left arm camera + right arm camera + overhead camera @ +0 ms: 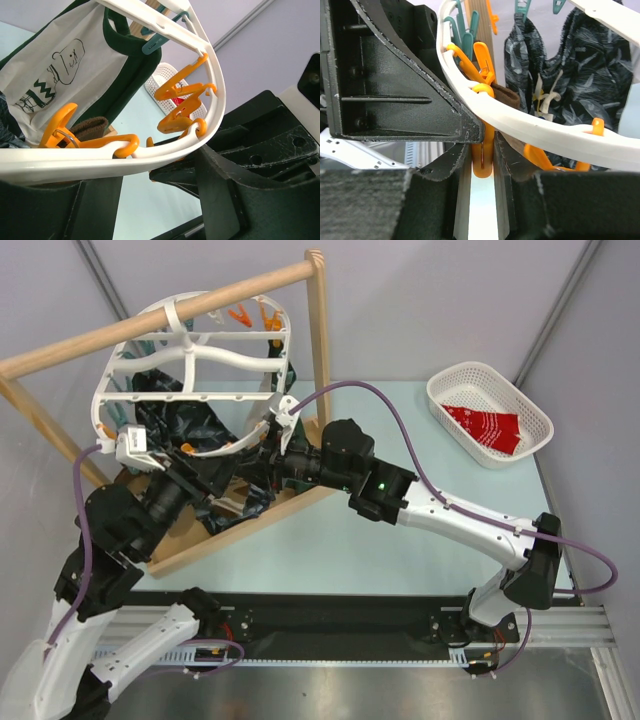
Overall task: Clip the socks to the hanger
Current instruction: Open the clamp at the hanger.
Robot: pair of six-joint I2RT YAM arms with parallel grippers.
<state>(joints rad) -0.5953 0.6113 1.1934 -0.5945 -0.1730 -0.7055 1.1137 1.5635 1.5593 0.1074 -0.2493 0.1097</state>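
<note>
The white lattice hanger (pixel 200 350) hangs from a wooden pole, with dark patterned socks (pixel 190 420) clipped under it. My right gripper (pixel 268 445) is at its near rim and is shut on an orange clip (pixel 482 157), squeezing it. A brown sock (pixel 507 97) sits at that clip's upper end. My left gripper (pixel 215 468) is just left of it under the rim (pixel 215 100). Its jaws (pixel 160 165) stand wide apart with nothing between them, and the rim crosses their tips. The brown sock (pixel 90 127) shows beyond the rim. A red sock (pixel 485 425) lies in the basket.
The wooden rack's pole (pixel 160 315), upright (pixel 320 340) and base (pixel 250 520) frame the hanger. A white mesh basket (pixel 440 390) stands at the back right. A white sock with a bear drawing (pixel 65 65) and a leaf-patterned sock (pixel 570 75) hang close by.
</note>
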